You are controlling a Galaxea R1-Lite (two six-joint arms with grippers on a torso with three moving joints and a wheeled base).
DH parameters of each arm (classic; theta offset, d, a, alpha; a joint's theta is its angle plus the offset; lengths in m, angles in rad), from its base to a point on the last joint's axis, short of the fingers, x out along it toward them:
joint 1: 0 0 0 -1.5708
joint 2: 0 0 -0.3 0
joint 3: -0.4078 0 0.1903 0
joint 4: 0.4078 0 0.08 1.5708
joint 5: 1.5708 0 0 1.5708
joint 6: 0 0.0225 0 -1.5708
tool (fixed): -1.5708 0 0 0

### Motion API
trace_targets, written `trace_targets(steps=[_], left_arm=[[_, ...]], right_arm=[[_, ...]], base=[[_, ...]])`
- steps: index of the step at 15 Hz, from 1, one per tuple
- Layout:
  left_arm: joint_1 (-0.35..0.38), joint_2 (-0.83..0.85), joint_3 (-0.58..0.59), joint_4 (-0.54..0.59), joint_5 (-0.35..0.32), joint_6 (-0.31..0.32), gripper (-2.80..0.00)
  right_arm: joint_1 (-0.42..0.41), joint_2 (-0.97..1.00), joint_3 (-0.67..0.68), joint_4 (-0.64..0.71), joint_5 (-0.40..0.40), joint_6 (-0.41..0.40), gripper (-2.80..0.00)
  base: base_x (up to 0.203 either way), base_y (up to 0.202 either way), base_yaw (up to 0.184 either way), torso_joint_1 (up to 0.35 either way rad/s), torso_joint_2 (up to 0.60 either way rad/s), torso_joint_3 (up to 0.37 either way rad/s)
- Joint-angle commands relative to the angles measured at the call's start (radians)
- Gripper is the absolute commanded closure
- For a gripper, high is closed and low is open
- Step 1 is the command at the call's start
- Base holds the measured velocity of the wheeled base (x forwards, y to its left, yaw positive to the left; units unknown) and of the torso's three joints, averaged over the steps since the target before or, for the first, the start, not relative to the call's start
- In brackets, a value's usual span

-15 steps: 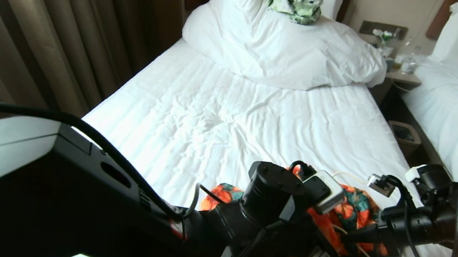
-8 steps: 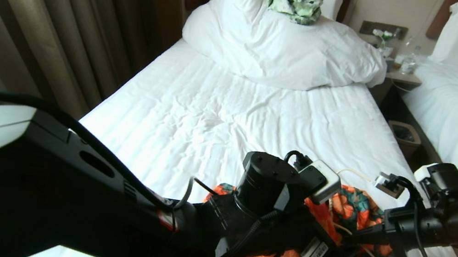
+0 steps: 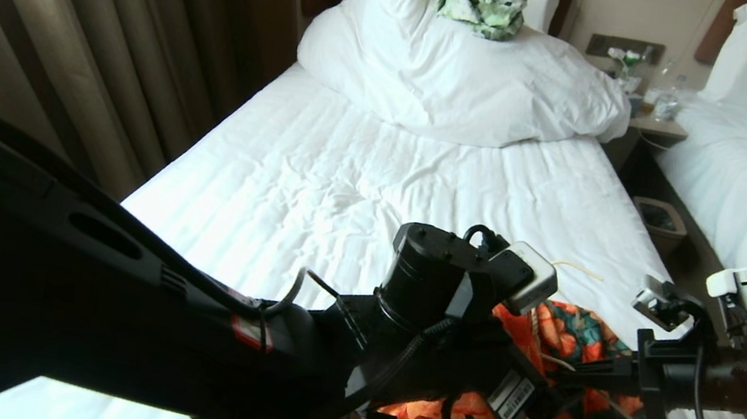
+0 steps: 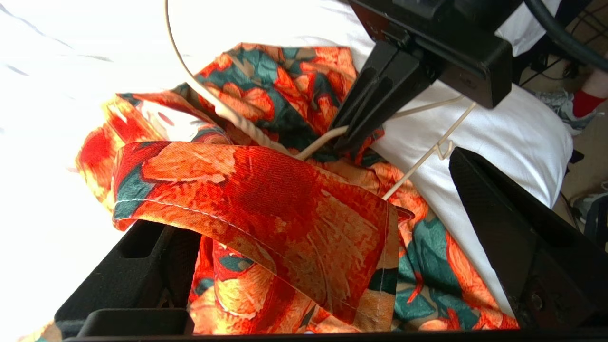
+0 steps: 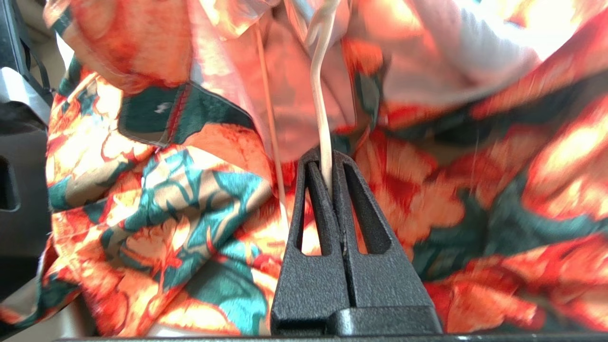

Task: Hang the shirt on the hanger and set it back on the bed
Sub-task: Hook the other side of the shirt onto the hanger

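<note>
Right gripper (image 5: 327, 178) is clamped on the hanger (image 5: 319, 102) wire, apparently steadying it inside the crumpled shirt (image 4: 266, 209), while the left gripper (image 4: 313, 247), fingers spread wide and empty, straddles a fold, all at the bed (image 3: 347, 182) foot.

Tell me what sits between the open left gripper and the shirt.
Nothing visible: a fold of the shirt already lies between the open left gripper fingers. The right gripper, shut on the hanger, works just beyond it.
</note>
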Motion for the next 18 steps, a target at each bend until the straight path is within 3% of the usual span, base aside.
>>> trace_targets(steps=[1, 5, 10, 18], left_arm=[[-0.001, -0.012, -0.023, 0.000, 0.001, 0.001, -2.80], [0.044, -0.053, 0.000, 0.000, 0.007, 0.000, -2.80], [0.078, -0.019, 0.006, -0.003, 0.004, 0.031, -2.80], [0.025, 0.075, -0.046, -0.009, 0.002, 0.026, -2.80]], right_arm=[[-0.011, -0.038, 0.041, -0.065, 0.019, -0.003, 0.00], [-0.051, -0.036, 0.049, -0.104, 0.100, -0.004, 0.00], [-0.056, -0.047, 0.080, -0.157, 0.116, -0.010, 0.00], [-0.094, -0.053, 0.108, -0.228, 0.234, -0.009, 0.00]], base=[[0.000, 0.000, 0.000, 0.000, 0.00, 0.000], [0.000, 0.000, 0.000, 0.000, 0.00, 0.000], [0.000, 0.000, 0.000, 0.000, 0.00, 0.000], [0.000, 0.000, 0.000, 0.000, 0.00, 0.000]])
